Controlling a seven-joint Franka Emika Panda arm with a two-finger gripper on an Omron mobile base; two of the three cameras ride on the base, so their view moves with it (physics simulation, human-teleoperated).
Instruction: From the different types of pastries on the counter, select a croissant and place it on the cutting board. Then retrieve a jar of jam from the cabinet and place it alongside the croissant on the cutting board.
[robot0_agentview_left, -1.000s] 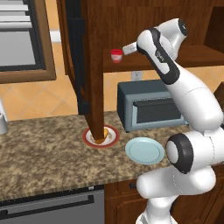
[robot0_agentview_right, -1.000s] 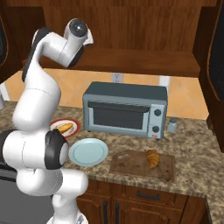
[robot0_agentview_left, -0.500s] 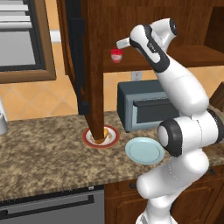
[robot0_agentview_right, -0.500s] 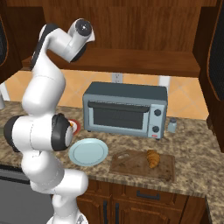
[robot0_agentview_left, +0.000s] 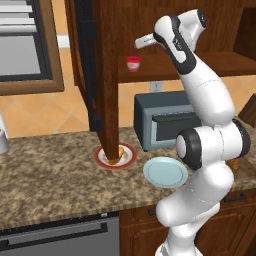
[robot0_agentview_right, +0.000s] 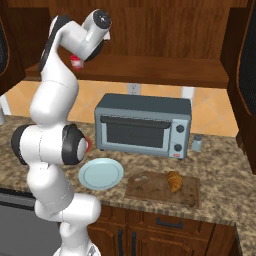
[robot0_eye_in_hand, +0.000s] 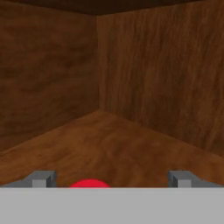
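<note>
I see the small red-lidded jam jar on the dark wooden cabinet shelf, above the grey toaster oven; the golden crescent croissant lies on the brown wooden cutting board, right of the round pale blue plate.

A boxy grey toaster oven stands behind a round pale blue plate; a small grey shaker sits just beside the oven.

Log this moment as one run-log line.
phase: jam retrieval | croissant: on cutting board | jar of jam: on cabinet shelf | hand: open, above jar, not gripping
</note>
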